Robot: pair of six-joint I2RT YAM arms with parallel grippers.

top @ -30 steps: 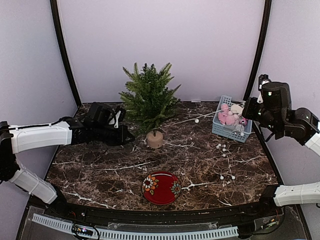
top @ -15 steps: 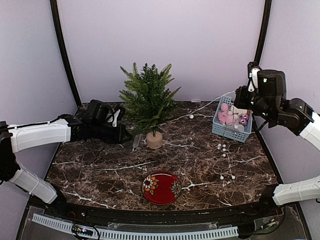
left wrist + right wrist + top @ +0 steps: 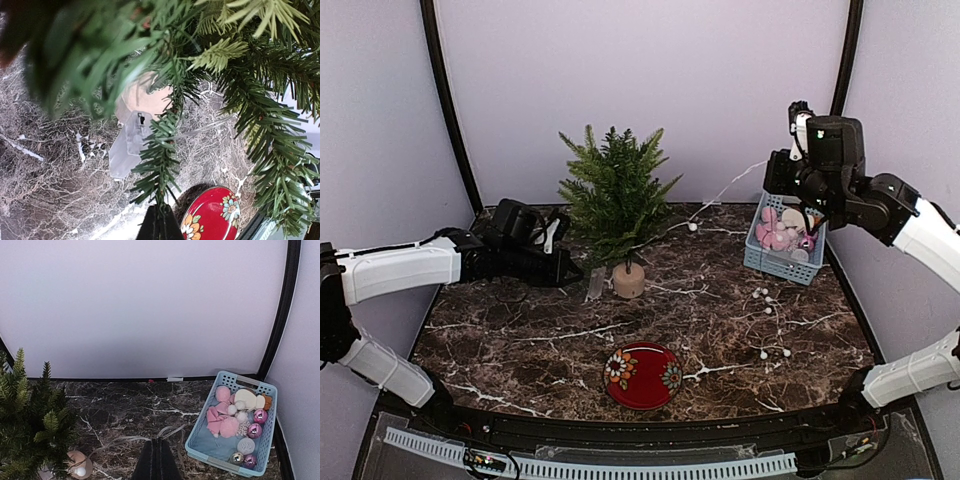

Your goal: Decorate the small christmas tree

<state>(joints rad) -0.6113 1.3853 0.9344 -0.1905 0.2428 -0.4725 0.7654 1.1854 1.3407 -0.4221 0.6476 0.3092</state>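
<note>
The small christmas tree (image 3: 616,195) stands on its light-wood stump (image 3: 629,279) at the back centre of the marble table. My left gripper (image 3: 572,270) is low beside the stump. In the left wrist view it (image 3: 160,222) is shut on the tip of a lower tree branch (image 3: 160,160). My right gripper (image 3: 772,180) is raised above the basket's left side, shut on a white bead string (image 3: 692,226) that slopes down toward the tree. In the right wrist view the gripper (image 3: 157,452) pinches the pale string (image 3: 128,438), and the tree (image 3: 30,420) is at the lower left.
A light blue basket (image 3: 768,263) of pink, white and shiny ornaments sits at the back right, also in the right wrist view (image 3: 200,440). A red flowered plate (image 3: 642,375) lies front centre. A clear plastic box (image 3: 595,285) lies by the stump. More bead string (image 3: 775,352) trails on the table's right.
My right gripper has risen and moved left from beside the basket, lifting the bead string off the table. My left gripper has barely moved.
</note>
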